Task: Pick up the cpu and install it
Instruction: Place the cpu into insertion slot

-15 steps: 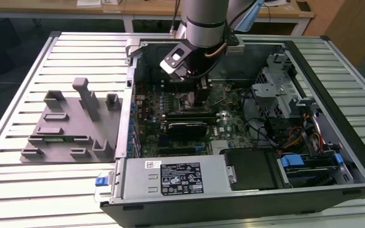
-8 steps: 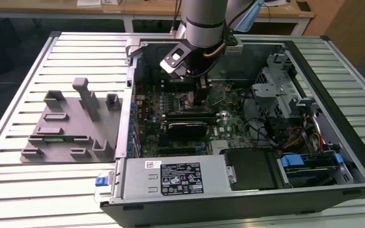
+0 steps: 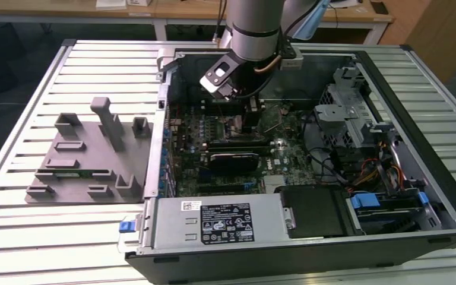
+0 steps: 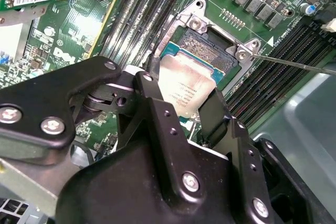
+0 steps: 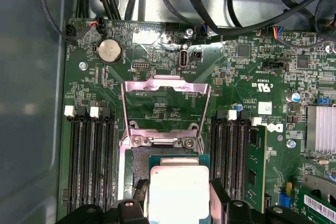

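— Where did the black metal computer case (image 3: 307, 258) stand?
— It lay open on the silver slatted metal table (image 3: 22, 237). The grey plastic holder tray (image 3: 85, 160) was just beside it, on the exterior view's left.
— And inside?
— The green motherboard (image 3: 291, 154) lay on the case floor. The grey metal power supply box (image 3: 212, 222) sat along the wall nearest the exterior camera.
— The cpu?
— The cpu (image 5: 178, 192), a flat square chip with a silvery metal top, sat between the fingers of the black gripper (image 5: 177, 203), over the square metal-framed socket (image 5: 137, 167). Black memory slots (image 5: 92, 161) flanked the socket. Its silver steel load plate (image 5: 165, 103) stood open between it and the round silver coin battery (image 5: 109, 51).
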Robot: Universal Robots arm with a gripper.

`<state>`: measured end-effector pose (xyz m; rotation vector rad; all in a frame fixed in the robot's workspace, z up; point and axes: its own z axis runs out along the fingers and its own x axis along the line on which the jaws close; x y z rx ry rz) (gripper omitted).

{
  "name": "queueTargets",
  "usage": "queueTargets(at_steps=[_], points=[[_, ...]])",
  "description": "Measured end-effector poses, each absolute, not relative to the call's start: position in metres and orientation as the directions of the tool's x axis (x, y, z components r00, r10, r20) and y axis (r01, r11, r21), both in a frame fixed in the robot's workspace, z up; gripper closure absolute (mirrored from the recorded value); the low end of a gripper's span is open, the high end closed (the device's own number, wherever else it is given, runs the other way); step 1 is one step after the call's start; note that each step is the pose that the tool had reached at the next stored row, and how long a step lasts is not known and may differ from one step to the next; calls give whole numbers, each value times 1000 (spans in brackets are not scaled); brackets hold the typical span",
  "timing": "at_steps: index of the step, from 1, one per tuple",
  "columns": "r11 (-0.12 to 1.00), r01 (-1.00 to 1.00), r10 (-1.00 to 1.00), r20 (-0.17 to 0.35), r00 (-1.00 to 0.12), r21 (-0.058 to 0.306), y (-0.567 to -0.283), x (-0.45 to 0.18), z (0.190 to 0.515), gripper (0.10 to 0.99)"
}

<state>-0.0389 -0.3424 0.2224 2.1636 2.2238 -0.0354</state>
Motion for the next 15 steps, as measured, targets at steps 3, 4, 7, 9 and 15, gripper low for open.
queueTargets(at_steps=[3, 4, 7, 9, 15], points=[[28, 1000, 998, -48, -27, 11, -342, -39, 221, 545], [28, 1000, 998, -50, -27, 11, -342, -39, 221, 545], [28, 1000, 998, -51, -27, 11, -342, -39, 220, 545], [28, 1000, 998, -53, -27, 11, -342, -39, 219, 545], [28, 1000, 998, -59, -27, 11, -340, -39, 216, 545]])
